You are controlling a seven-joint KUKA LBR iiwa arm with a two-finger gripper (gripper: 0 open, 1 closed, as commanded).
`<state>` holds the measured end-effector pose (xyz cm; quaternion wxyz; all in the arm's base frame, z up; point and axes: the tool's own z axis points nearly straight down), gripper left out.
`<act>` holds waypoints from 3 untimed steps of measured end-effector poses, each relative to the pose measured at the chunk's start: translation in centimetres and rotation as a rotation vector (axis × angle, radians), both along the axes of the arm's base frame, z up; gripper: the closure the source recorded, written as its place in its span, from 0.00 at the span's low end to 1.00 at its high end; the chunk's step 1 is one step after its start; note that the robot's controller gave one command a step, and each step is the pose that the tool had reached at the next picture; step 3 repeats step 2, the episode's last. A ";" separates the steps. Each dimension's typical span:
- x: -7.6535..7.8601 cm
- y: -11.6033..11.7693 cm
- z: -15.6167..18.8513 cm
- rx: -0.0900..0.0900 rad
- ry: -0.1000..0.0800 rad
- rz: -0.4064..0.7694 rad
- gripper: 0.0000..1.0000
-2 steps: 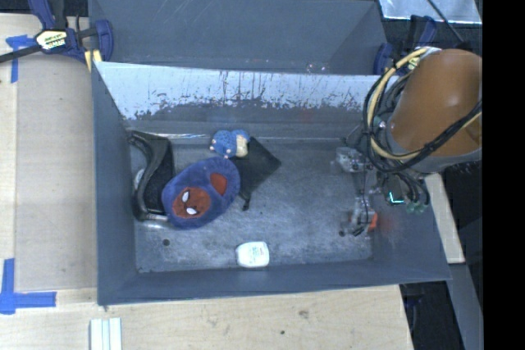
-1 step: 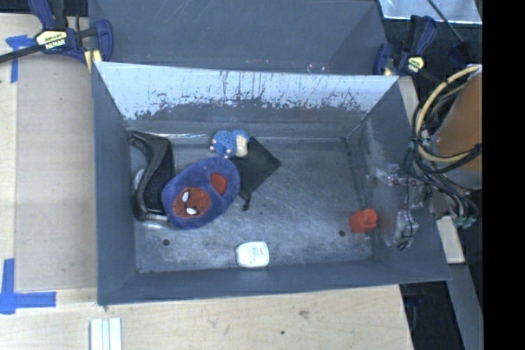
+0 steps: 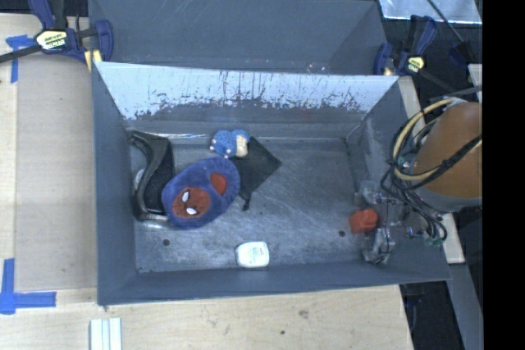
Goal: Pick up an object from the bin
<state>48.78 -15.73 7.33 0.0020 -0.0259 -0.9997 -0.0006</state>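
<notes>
Nearest the front wall of the bin, a small white block lies alone on the floor, well apart from everything else. To its right and a little farther back, the end effector hangs low in the right-hand corner, close against the side wall, with the arm's cables bunched above it. A small red piece sits just beside it, touching or nearly touching the metal of the tool. Whether the end effector is released or clenched cannot be told from this angle, nor whether the red piece is gripped or merely next to it.

My reading is that the task is at the grasp itself, with the red piece as the likely target. If the grip is already made, the next move calls for a straight lift, clear of the nearby wall. If not, the tool must first be centred on the piece and then clamped, and the corner leaves little room for that.

Farther back on the left, a blue round plush with a red face rests partly on a black curved piece and a dark flat sheet. Beyond them, by the back wall, lies a small blue-and-cream toy.
</notes>
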 end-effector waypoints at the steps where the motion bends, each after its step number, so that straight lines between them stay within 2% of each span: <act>1: 0.3 0.0 0.4 -0.003 -0.008 0.002 1.00; 2: -0.3 1.1 19.3 -0.005 -0.015 0.334 1.00; 3: -0.3 1.1 19.3 -0.005 -0.015 0.334 1.00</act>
